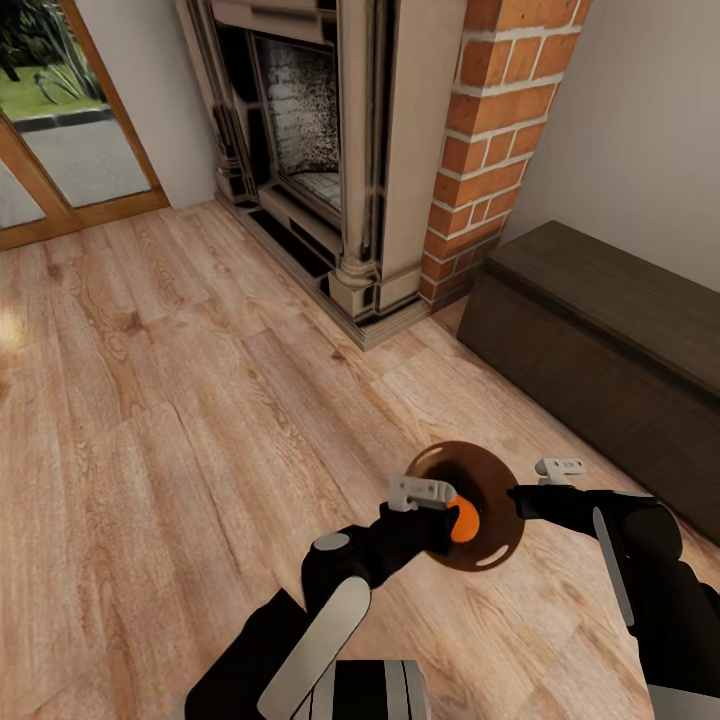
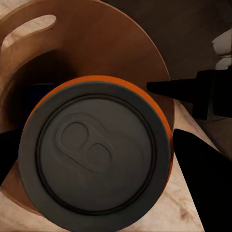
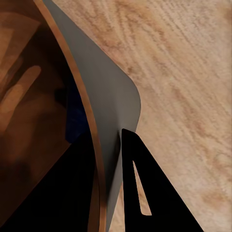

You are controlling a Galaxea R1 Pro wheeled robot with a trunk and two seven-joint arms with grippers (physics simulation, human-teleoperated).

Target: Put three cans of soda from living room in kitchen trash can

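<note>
While the robot stands on the light wood plank floor (image 1: 150, 400) of the living room, both arms meet in front of its trunk over a small round copper-brown bin (image 1: 490, 500). That bin is held up off the floor, its dark inside turned toward the head camera. The right tool (image 1: 515, 497) grips it by the thin rim: in the right wrist view the two dark fingers (image 3: 140, 188) sit narrow, one inside and one outside the bin wall (image 3: 77, 96), pinching the rim between them.

The left tool (image 1: 448, 518) holds an orange drink can (image 1: 464, 520) at the mouth of the bin; in the head view the orange body shows against the dark interior, just beside the rim. In the left wrist view the can's round grey top with its pull tab (image 2: 94, 154) faces the camera, an orange edge showing around it, with the brown bin wall and a handle slot (image 2: 29, 29) behind it. Dark fingers (image 2: 203, 183) flank the can on either side, closed against it.

Behind the arms stand a brick fireplace (image 1: 480, 130) with a pale stone surround, and a long low dark wood bench (image 1: 600, 330) against the wall on the right. A glazed door with a wood frame (image 1: 60, 150) shows at far left.
</note>
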